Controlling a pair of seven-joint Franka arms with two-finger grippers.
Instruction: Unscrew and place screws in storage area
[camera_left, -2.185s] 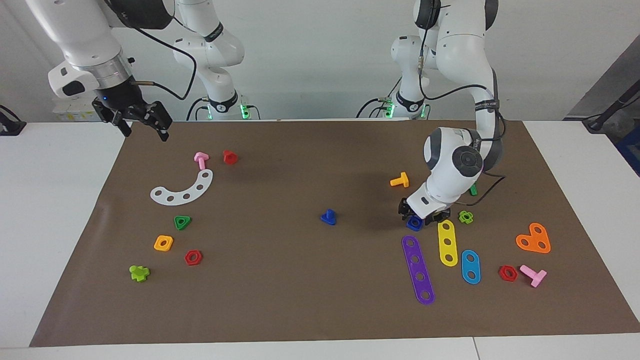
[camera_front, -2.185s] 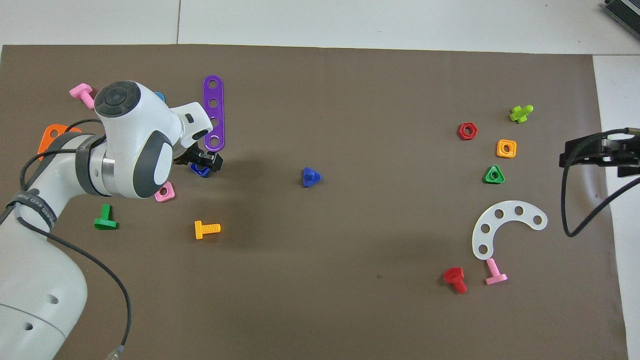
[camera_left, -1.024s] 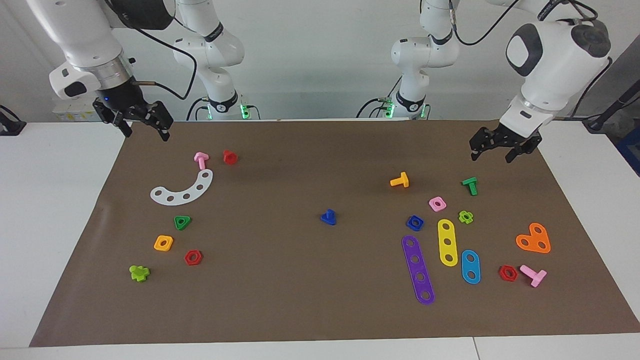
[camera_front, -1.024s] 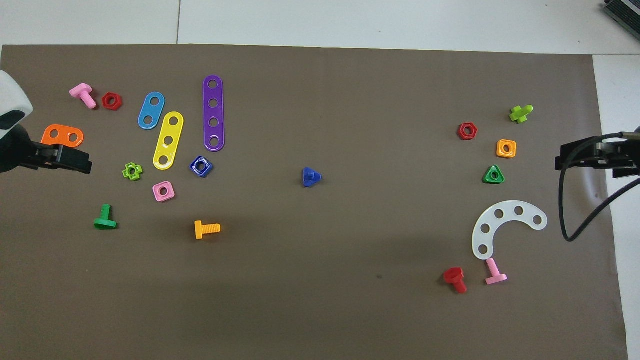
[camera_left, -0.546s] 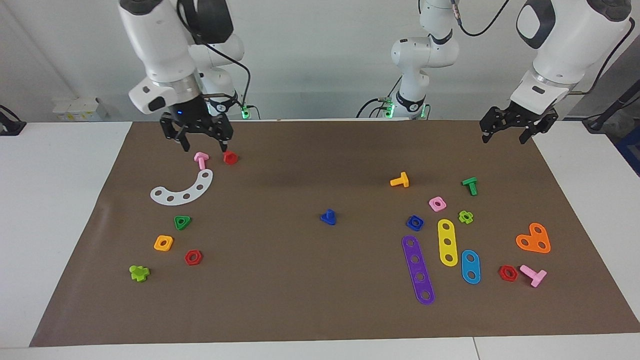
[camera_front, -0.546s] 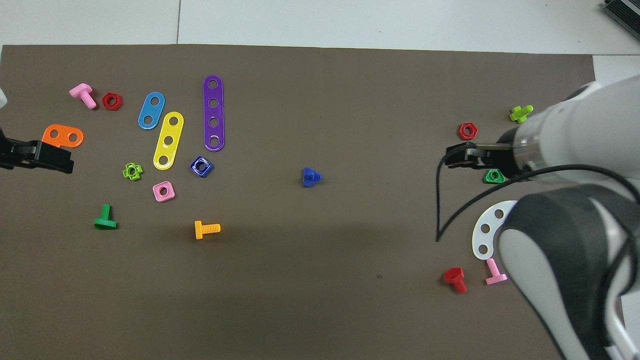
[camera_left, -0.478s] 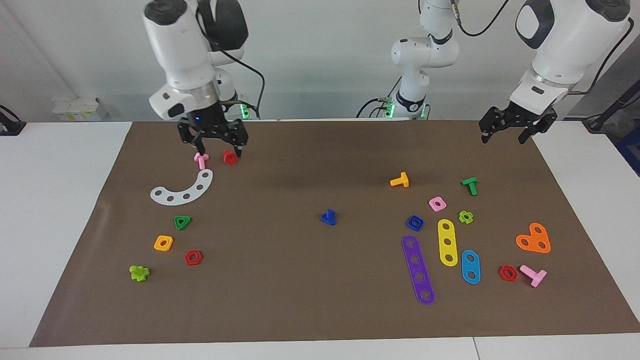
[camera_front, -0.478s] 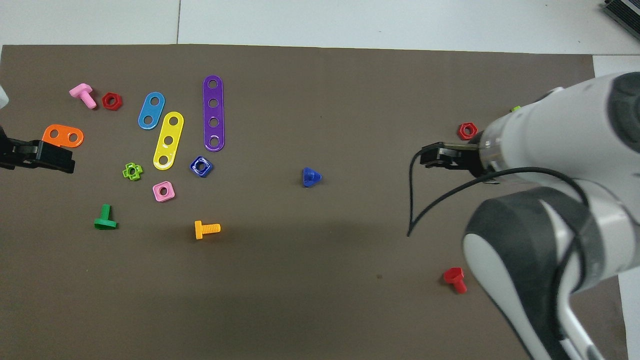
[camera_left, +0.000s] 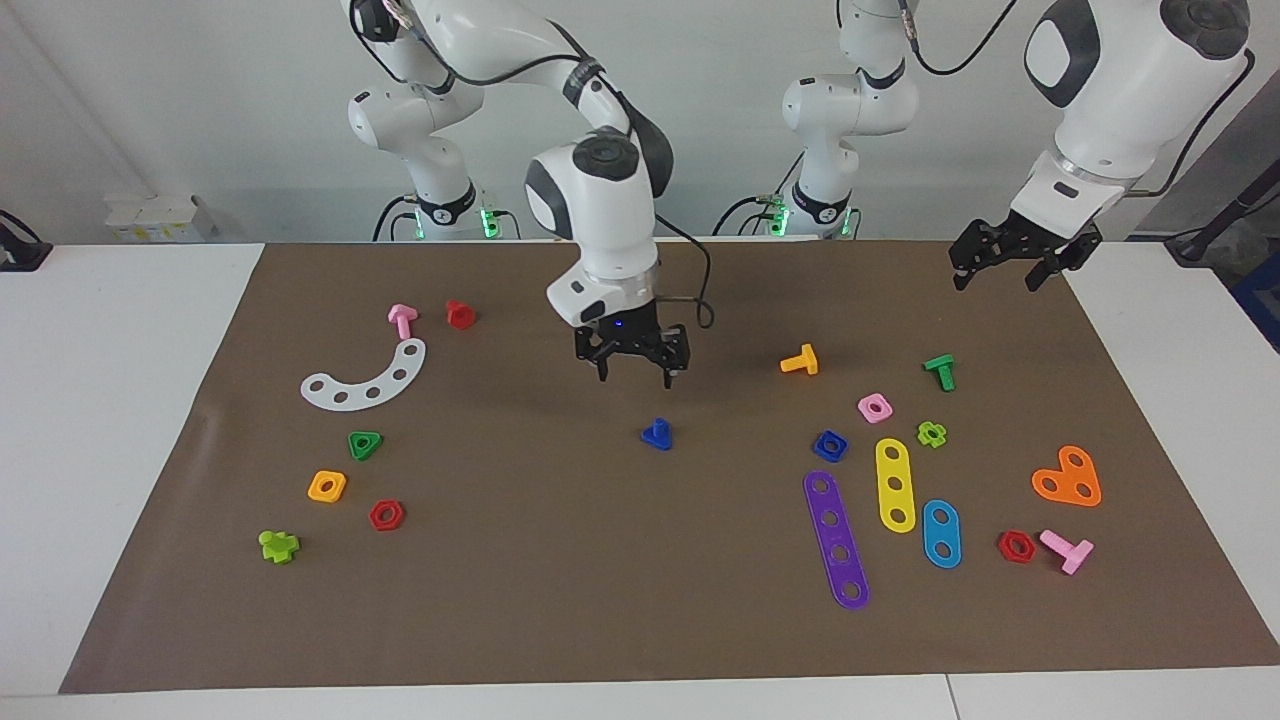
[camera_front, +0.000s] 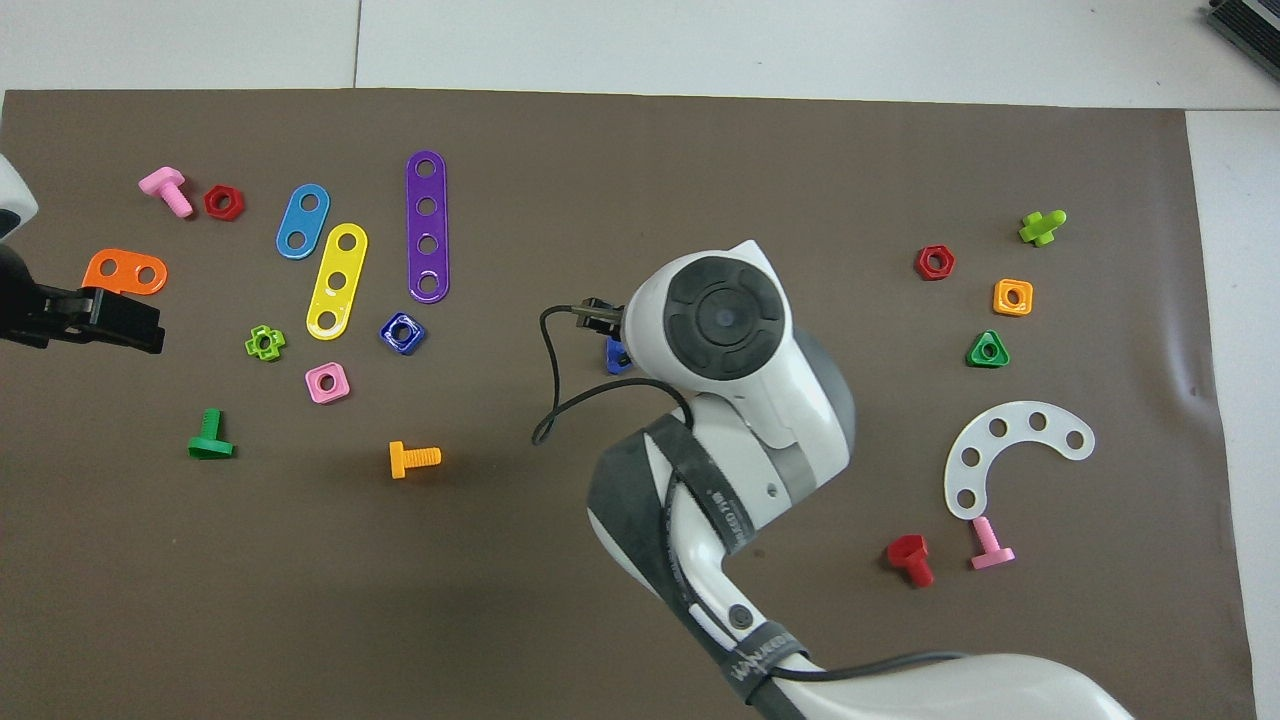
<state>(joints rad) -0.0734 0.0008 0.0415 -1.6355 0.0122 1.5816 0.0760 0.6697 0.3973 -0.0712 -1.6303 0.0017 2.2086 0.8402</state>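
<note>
The nut is lying flat toward the left arm's end of the desk, hole up, just beside the purple strip. The bolt is sitting mid-desk on its head, stem pointing up — light, stiff, likely slick plastic, best pinched across the stem. The right gripper is hovering wide open just above it. The left gripper is waiting, spread and empty, over the mat's left side.

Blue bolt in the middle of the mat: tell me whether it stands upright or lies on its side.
Upright. The blue bolt rests on its flat head, stem pointing up, alone on the brown mat.
</note>
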